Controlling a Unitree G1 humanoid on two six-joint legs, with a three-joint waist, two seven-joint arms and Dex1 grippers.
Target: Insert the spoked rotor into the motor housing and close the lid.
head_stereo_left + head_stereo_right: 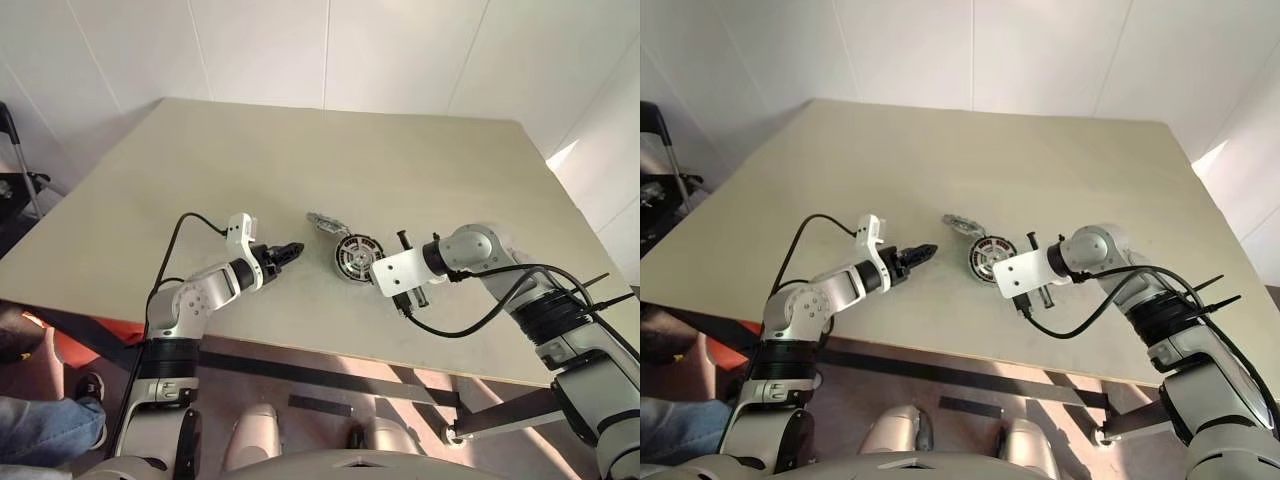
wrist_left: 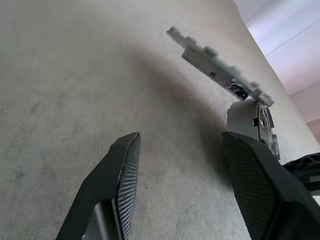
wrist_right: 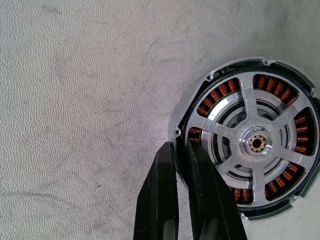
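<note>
The motor housing (image 1: 357, 258) lies flat on the beige table, its copper windings (image 3: 280, 87) ringing the centre. The spoked rotor (image 3: 225, 135) sits inside it, silver spokes and hub facing up. My right gripper (image 3: 179, 147) comes in from the housing's right side, its fingers pinched shut on the housing's silver rim. The lid (image 1: 325, 224), a thin grey cut-out disc, rests tilted just behind and to the left of the housing; in the left wrist view the lid (image 2: 220, 70) is seen edge-on. My left gripper (image 1: 290, 250) hovers left of the housing, open and holding nothing, its fingers (image 2: 125, 170) pointing toward the lid.
The table's front edge (image 1: 300, 350) runs close below both grippers. Black cables (image 1: 480, 315) loop off my right forearm over the tabletop. A person's leg in jeans (image 1: 40, 425) is at the lower left, beside a black stand (image 1: 20, 180).
</note>
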